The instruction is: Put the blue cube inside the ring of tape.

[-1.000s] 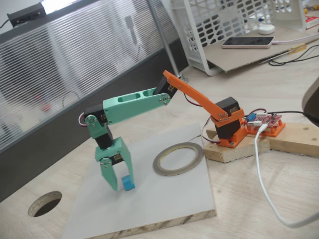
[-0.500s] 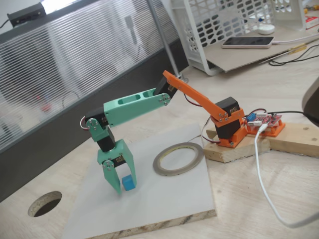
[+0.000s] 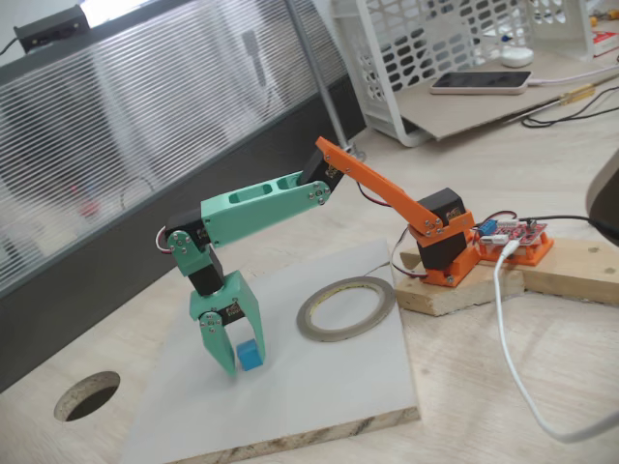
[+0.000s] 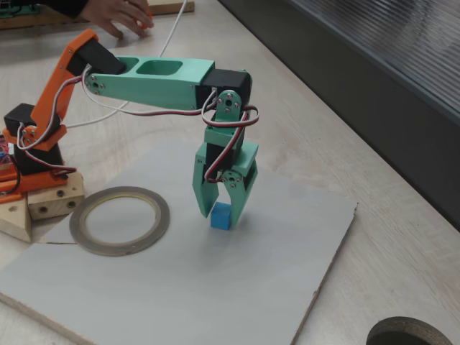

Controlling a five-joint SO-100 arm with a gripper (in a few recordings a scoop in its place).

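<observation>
While straddling smooth blue cube [image 4: 221,215], green plastic fingers [image 4: 238,203] stand beside flat tape ring [image 4: 119,220].

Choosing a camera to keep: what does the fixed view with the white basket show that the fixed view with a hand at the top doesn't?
In a fixed view: white plastic basket, phone, red circuit board. In a fixed view: a person's hand. Both: green gripper straddling the small sky-blue cube on the grey board, the flat grey-tan tape ring lying apart, and the dark tabletop hole.
</observation>
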